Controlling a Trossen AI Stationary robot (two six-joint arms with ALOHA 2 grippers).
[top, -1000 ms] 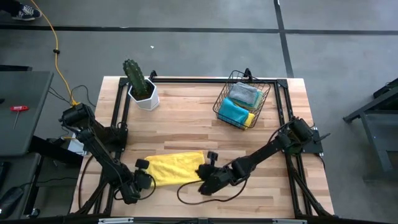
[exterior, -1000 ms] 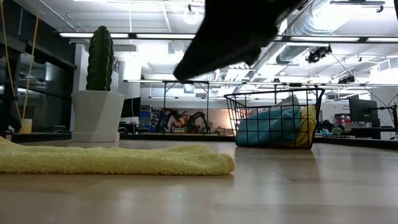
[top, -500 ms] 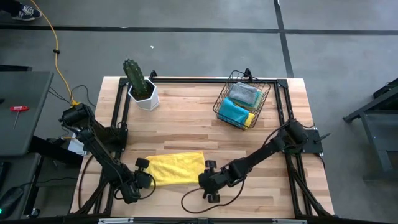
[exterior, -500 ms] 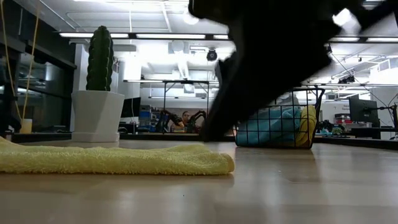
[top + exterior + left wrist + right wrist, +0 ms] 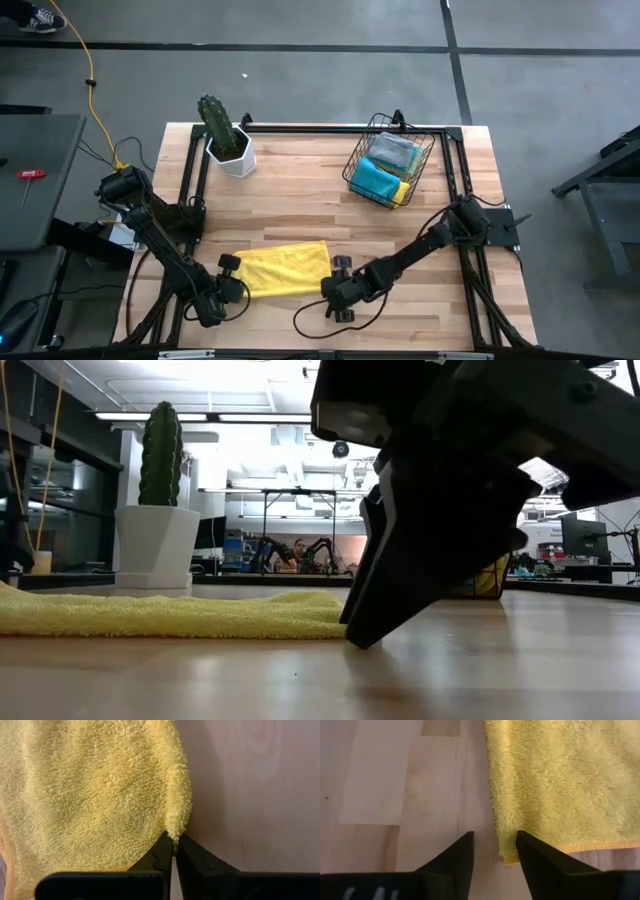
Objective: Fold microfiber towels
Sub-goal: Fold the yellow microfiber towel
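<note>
A yellow microfiber towel [image 5: 283,270], folded into a long strip, lies flat on the wooden table near its front edge. My left gripper [image 5: 240,290] is shut on the strip's left end [image 5: 175,827]. My right gripper [image 5: 494,846] is open and tipped down at the strip's right near corner [image 5: 507,857]. One finger stands on the bare wood, the other over the towel. In the low view a right fingertip [image 5: 362,638] reaches the tabletop beside the towel [image 5: 170,617]. More towels, teal, grey and yellow, fill the black wire basket [image 5: 392,163]. My left gripper pinches the thick rolled edge [image 5: 176,831] of the yellow towel's left end between its two fingers, which come steeply from above. The towel lies slack and flat on the table beyond them. I cannot tell whether my right gripper touches the towel.
A cactus in a white pot [image 5: 228,140] stands at the far left. The wire basket sits at the far right inside a black frame [image 5: 330,128] that runs round the table's edges. Bare wood lies between the basket and the yellow towel.
My right gripper has sunk from above the towel's right end to the tabletop, shifting a little toward the near edge and tipping more steeply downward. The yellow towel has stayed where it was.
</note>
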